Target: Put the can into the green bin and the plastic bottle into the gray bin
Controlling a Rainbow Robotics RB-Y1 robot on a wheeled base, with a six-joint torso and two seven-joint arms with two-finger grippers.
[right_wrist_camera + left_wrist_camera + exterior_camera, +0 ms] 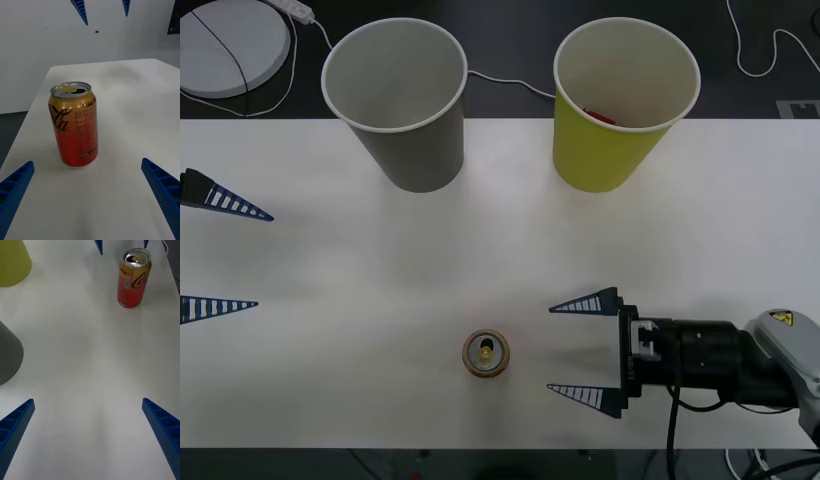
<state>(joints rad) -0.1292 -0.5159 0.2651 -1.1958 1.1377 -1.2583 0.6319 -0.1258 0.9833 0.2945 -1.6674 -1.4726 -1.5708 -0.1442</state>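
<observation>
White counter, matte surface, carrying all items listed.

Item 1: the can. Gold-yellow at the shoulder shading to orange-red lower down, black script lettering, silver top with its opening visible. Standing upright on the counter toward the near edge, roughly mid-width, well apart from both cups. Seen close in the right wrist view and farther off in the left wrist view. Untouched by either hand.

Item 2: the gray bin. Large gray paper cup, white rolled rim, pale inside. Upright at the far edge of the counter, on the robot's left of centre. Part of its wall shows in the left wrist view.

Item 3: the green bin. Yellow-green paper cup of the same size, white rolled rim. Upright at the far edge, to the right of the gray bin and apart from it. A small red object lies inside against the wall; what it is cannot be told.

Item 4: right hand. Blue ribbed fingers spread wide, low over the counter, pointing at the can from its right side, near it but not in contact.

Item 5: left hand. Fingers spread wide, holding nothing, at the left edge of the counter, well apart from the can.

Item 6: white round disc with cable, beyond the counter at far left.
</observation>
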